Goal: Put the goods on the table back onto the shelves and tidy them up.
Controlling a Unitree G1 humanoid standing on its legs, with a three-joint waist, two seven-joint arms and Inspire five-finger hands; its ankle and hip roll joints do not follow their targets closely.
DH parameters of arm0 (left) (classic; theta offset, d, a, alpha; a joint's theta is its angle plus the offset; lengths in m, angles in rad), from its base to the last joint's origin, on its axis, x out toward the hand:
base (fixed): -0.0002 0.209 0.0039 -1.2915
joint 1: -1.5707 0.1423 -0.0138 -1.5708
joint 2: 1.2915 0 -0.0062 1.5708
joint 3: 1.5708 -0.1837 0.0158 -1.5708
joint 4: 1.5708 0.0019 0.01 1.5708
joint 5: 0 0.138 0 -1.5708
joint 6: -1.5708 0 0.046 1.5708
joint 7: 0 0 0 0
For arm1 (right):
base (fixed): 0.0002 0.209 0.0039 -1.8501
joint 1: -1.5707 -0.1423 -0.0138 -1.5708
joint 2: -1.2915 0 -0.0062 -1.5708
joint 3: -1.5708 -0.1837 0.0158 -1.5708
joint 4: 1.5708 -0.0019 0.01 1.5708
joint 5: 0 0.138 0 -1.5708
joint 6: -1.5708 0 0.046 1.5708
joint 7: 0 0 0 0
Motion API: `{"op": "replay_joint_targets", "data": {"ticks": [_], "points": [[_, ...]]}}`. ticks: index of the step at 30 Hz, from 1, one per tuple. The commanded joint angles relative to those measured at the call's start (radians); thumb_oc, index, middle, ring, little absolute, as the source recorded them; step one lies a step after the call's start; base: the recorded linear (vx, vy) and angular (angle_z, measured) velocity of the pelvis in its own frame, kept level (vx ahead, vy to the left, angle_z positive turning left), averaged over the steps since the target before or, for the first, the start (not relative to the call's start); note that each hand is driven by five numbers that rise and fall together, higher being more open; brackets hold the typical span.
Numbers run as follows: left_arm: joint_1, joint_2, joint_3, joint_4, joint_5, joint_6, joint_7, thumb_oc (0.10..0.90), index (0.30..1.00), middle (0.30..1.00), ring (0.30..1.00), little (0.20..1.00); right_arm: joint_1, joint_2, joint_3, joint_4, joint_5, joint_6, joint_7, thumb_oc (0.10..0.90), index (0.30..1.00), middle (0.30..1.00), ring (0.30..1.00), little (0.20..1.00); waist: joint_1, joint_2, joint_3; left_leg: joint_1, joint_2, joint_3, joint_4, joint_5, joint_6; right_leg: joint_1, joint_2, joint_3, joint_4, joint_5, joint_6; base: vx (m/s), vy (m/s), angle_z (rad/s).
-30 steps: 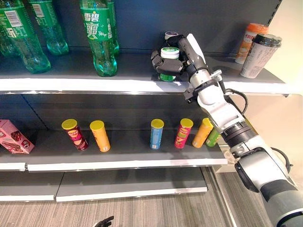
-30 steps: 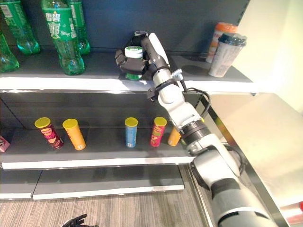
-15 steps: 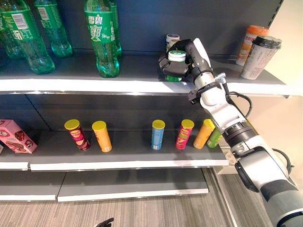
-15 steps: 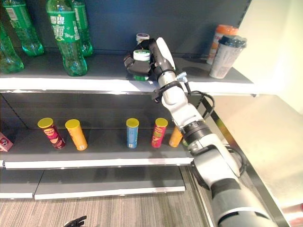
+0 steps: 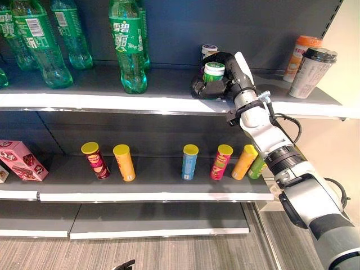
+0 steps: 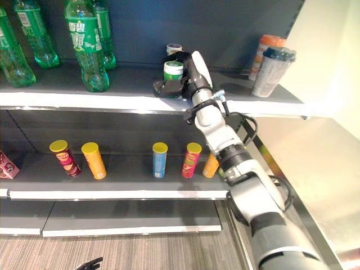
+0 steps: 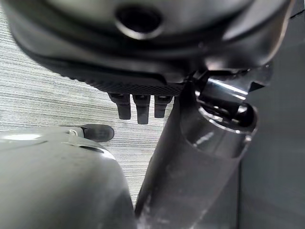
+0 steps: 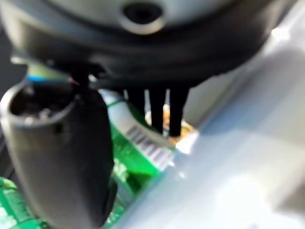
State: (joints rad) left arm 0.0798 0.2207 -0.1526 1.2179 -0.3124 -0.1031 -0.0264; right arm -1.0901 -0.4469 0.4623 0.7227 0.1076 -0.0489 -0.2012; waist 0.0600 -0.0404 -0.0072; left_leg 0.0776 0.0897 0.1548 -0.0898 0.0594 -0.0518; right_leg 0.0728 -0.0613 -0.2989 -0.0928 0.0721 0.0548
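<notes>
While the small green jar (image 5: 214,72) is held in the curled fingers of the right hand (image 5: 216,85), it is kept just over the top shelf (image 5: 112,95), in front of another small jar (image 5: 208,50). That jar could be knocked over if the hand is pushed too far back. Since a second ago, the green jar has been carried to the right and a little toward the shelf's front edge. The left hand (image 7: 137,106) is seen hanging straight and empty above the floor.
</notes>
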Motion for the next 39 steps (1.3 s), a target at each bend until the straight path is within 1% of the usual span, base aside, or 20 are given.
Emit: {"op": "replay_joint_targets", "data": {"ticks": [1,5,9,16,18,23,24,25,27,28,30,31,32,33,34,35,36,37,38,39], "points": [[-0.049,0.012,-0.042,0.053,0.017,-0.031,0.008,0.8,0.9,0.9,0.9,0.9,-0.092,-0.067,-0.055,-0.079,0.031,-0.069,-0.058,0.8,0.9,0.9,0.9,0.9,0.014,-0.054,-0.002,0.049,-0.001,0.046,0.003,-0.053,-0.018,0.026,-0.036,0.034,0.006,0.003,0.043,0.0,0.0,0.0],[-0.048,0.006,-0.018,0.058,0.044,-0.019,0.014,0.8,0.9,0.9,0.9,0.9,-0.024,-0.149,-0.131,-0.29,0.01,-0.088,-0.093,0.8,0.9,0.9,0.9,0.9,-0.003,-0.05,-0.004,0.053,-0.001,0.053,0.003,-0.059,-0.018,0.028,-0.033,0.042,0.007,-0.003,0.043,0.0,0.0,0.0],[-0.048,0.0,-0.004,0.059,0.066,-0.015,0.02,0.8,0.9,0.9,0.9,0.9,0.03,-0.204,-0.184,-0.428,-0.013,-0.099,-0.111,0.8,0.9,0.9,0.9,0.9,-0.013,-0.045,-0.004,0.057,-0.001,0.058,0.003,-0.062,-0.018,0.026,-0.031,0.049,0.008,-0.006,0.044,0.0,0.002,-0.01],[-0.037,-0.006,0.003,0.051,0.084,-0.008,0.026,0.8,0.9,0.9,0.9,0.9,0.104,-0.248,-0.259,-0.597,-0.015,-0.119,-0.123,0.8,0.9,0.9,0.9,0.9,-0.025,-0.042,-0.005,0.063,0.0,0.066,0.003,-0.067,-0.016,0.025,-0.029,0.056,0.01,-0.009,0.044,-0.01,0.005,-0.05],[-0.034,-0.007,0.007,0.052,0.087,-0.006,0.027,0.8,0.9,0.9,0.9,0.9,0.121,-0.25,-0.27,-0.633,0.003,-0.128,-0.117,0.8,0.9,0.9,0.9,0.9,-0.029,-0.042,-0.005,0.064,0.001,0.07,0.003,-0.067,-0.016,0.024,-0.027,0.059,0.01,-0.009,0.043,-0.01,0.014,-0.11],[-0.028,-0.018,0.032,0.052,0.091,-0.007,0.025,0.8,0.9,0.9,0.9,0.9,0.221,-0.328,-0.328,-0.792,0.121,-0.185,-0.063,0.8,0.9,0.9,0.9,0.9,-0.061,-0.043,-0.005,0.07,0.0,0.085,0.003,-0.072,-0.016,0.016,-0.024,0.077,0.014,-0.007,0.046,-0.01,0.039,-0.03],[-0.023,-0.025,0.041,0.054,0.092,-0.009,0.015,0.8,0.9,0.9,0.9,0.9,0.303,-0.375,-0.385,-0.862,0.195,-0.213,-0.031,0.8,0.9,0.9,0.9,0.9,-0.082,-0.044,-0.004,0.074,0.0,0.096,0.003,-0.074,-0.016,0.011,-0.024,0.089,0.017,-0.003,0.05,-0.01,0.047,-0.01],[-0.023,-0.024,0.039,0.054,0.092,-0.009,0.015,0.8,0.9,0.9,0.9,0.9,0.31,-0.376,-0.391,-0.866,0.197,-0.213,-0.029,0.8,0.9,0.9,0.9,0.9,-0.079,-0.045,-0.005,0.074,0.0,0.097,0.003,-0.074,-0.016,0.011,-0.024,0.089,0.017,-0.003,0.05,-0.02,0.072,-0.03],[-0.013,-0.033,0.054,0.053,0.101,-0.015,0.005,0.8,0.9,0.9,0.9,0.9,0.446,-0.456,-0.502,-0.945,0.267,-0.241,0.009,0.8,0.9,0.9,0.9,0.9,-0.114,-0.046,-0.007,0.079,-0.001,0.115,0.003,-0.08,-0.013,-0.001,-0.024,0.107,0.018,0.007,0.057,-0.01,0.054,-0.12],[-0.012,-0.03,0.048,0.054,0.101,-0.016,0.005,0.8,0.9,0.9,0.9,0.9,0.46,-0.457,-0.514,-0.951,0.27,-0.241,0.012,0.8,0.9,0.9,0.9,0.9,-0.107,-0.048,-0.009,0.079,-0.001,0.116,0.003,-0.081,-0.013,-0.001,-0.024,0.108,0.018,0.008,0.057,0.0,0.048,-0.17],[-0.004,-0.035,0.051,0.05,0.115,-0.024,-0.005,0.8,0.9,0.9,0.9,0.9,0.585,-0.523,-0.626,-0.978,0.314,-0.258,0.028,0.8,0.9,0.9,0.9,0.9,-0.137,-0.051,-0.008,0.084,-0.002,0.136,0.003,-0.086,-0.011,-0.012,-0.026,0.128,0.02,0.02,0.066,-0.03,0.079,-0.33],[0.005,-0.037,0.054,0.046,0.127,-0.03,-0.013,0.8,0.9,0.9,0.9,0.9,0.687,-0.559,-0.733,-0.998,0.316,-0.271,0.027,0.8,0.9,0.9,0.9,0.9,-0.165,-0.049,-0.007,0.091,-0.002,0.152,0.003,-0.097,-0.007,-0.022,-0.026,0.144,0.022,0.028,0.074,-0.04,0.07,-0.37],[0.004,-0.035,0.05,0.046,0.127,-0.03,-0.013,0.8,0.9,0.9,0.9,0.9,0.696,-0.558,-0.742,-1.002,0.317,-0.27,0.028,0.8,0.9,0.9,0.9,0.9,-0.16,-0.052,-0.009,0.086,-0.003,0.153,0.003,-0.092,-0.007,-0.027,-0.027,0.145,0.022,0.032,0.073,-0.02,0.103,-0.26],[0.012,-0.035,0.047,0.039,0.151,-0.039,-0.017,0.8,0.9,0.9,0.9,0.9,0.802,-0.588,-0.869,-1.013,0.289,-0.278,0.007,0.8,0.9,0.9,0.9,0.9,-0.191,-0.051,-0.01,0.089,-0.003,0.17,0.003,-0.106,-0.001,-0.039,-0.029,0.163,0.022,0.044,0.084,-0.03,0.051,-0.46],[0.011,-0.033,0.043,0.039,0.152,-0.039,-0.017,0.8,0.9,0.9,0.9,0.9,0.81,-0.587,-0.878,-1.016,0.289,-0.278,0.008,0.8,0.9,0.9,0.9,0.9,-0.187,-0.054,-0.011,0.085,-0.005,0.171,0.003,-0.101,-0.001,-0.043,-0.031,0.164,0.022,0.048,0.083,-0.01,0.111,-0.56],[0.016,-0.034,0.035,0.031,0.176,-0.044,-0.021,0.8,0.9,0.9,0.9,0.9,0.891,-0.602,-0.984,-1.015,0.247,-0.283,-0.027,0.8,0.9,0.9,0.9,0.9,-0.217,-0.049,-0.009,0.089,-0.004,0.182,0.003,-0.113,0.004,-0.048,-0.034,0.179,0.023,0.057,0.092,-0.03,0.048,-0.55],[0.015,-0.032,0.029,0.031,0.176,-0.044,-0.021,0.8,0.9,0.9,0.9,0.9,0.905,-0.6,-0.998,-1.02,0.248,-0.283,-0.027,0.8,0.9,0.9,0.9,0.9,-0.209,-0.053,-0.012,0.082,-0.006,0.183,0.003,-0.106,0.004,-0.055,-0.036,0.181,0.024,0.062,0.09,-0.01,0.084,-0.4],[0.018,-0.032,0.021,0.024,0.195,-0.047,-0.024,0.8,0.9,0.9,0.9,0.9,0.958,-0.606,-1.064,-1.016,0.222,-0.281,-0.046,0.8,0.9,0.9,0.9,0.9,-0.226,-0.052,-0.011,0.083,-0.007,0.187,0.003,-0.11,0.007,-0.059,-0.039,0.187,0.025,0.067,0.094,-0.01,0.087,-0.29],[0.022,-0.033,0.015,0.02,0.222,-0.048,-0.03,0.8,0.9,0.9,0.9,0.9,1.055,-0.6,-1.175,-0.999,0.168,-0.273,-0.084,0.8,0.9,0.9,0.9,0.9,-0.256,-0.048,-0.007,0.085,-0.007,0.194,0.003,-0.124,0.011,-0.063,-0.043,0.192,0.027,0.071,0.104,-0.01,0.086,-0.27],[0.021,-0.031,0.009,0.02,0.223,-0.048,-0.03,0.8,0.9,0.9,0.9,0.9,1.066,-0.597,-1.186,-1.003,0.168,-0.273,-0.085,0.8,0.9,0.9,0.9,0.9,-0.25,-0.052,-0.008,0.081,-0.009,0.194,0.003,-0.117,0.012,-0.067,-0.045,0.192,0.028,0.075,0.102,-0.03,0.073,-0.1]]}}
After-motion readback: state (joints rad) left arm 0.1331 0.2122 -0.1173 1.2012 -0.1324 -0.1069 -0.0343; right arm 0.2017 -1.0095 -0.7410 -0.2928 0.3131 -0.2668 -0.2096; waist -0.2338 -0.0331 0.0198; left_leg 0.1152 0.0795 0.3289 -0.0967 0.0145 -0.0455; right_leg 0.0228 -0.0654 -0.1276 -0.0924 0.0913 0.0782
